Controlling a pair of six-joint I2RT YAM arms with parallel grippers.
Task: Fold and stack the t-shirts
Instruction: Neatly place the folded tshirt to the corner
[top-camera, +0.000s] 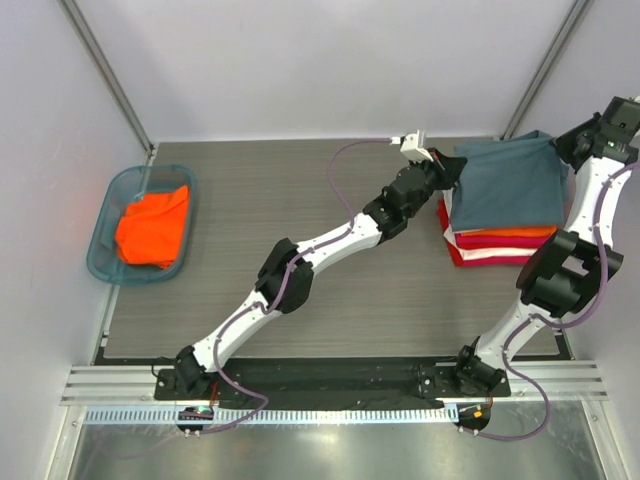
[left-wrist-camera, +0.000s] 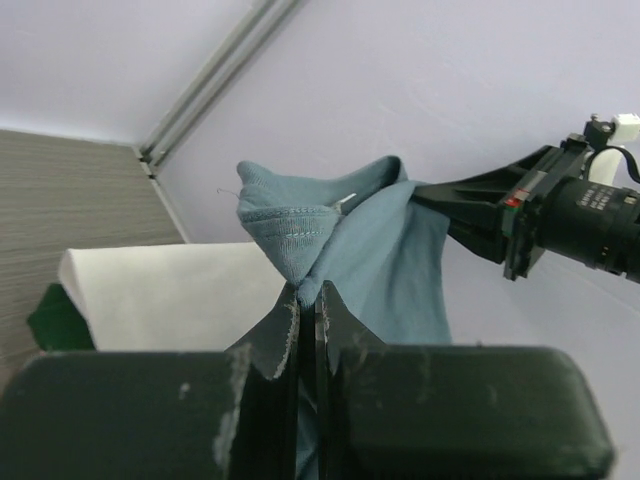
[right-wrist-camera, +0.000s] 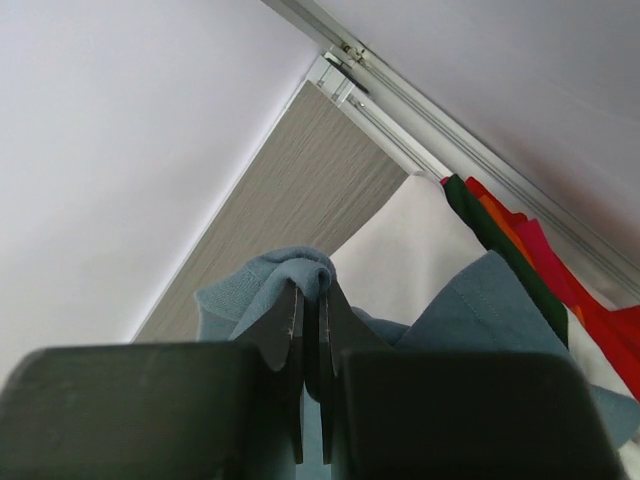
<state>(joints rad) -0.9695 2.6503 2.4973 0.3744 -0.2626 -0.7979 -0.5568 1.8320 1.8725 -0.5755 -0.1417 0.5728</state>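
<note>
left gripper (left-wrist-camera: 308, 292) and right gripper (right-wrist-camera: 310, 292) each clamp a blue-grey shirt (top-camera: 505, 180) corner, so you should lower them together, taut, square over the stack (top-camera: 495, 247).

Left arm (top-camera: 300, 265): stretched diagonally to far right; left gripper (left-wrist-camera: 308, 292) clamped on blue-grey t-shirt (top-camera: 510, 180)
Right arm (top-camera: 565, 270): elbow bent; right gripper (right-wrist-camera: 310, 292) clamped likewise

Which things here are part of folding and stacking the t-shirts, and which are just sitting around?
Part of the job:
- blue-grey shirt, pinched by the left gripper and the right gripper
- folded stack under it
- orange shirt, lying in the basket

Just sitting around:
- teal basket
- table
</note>
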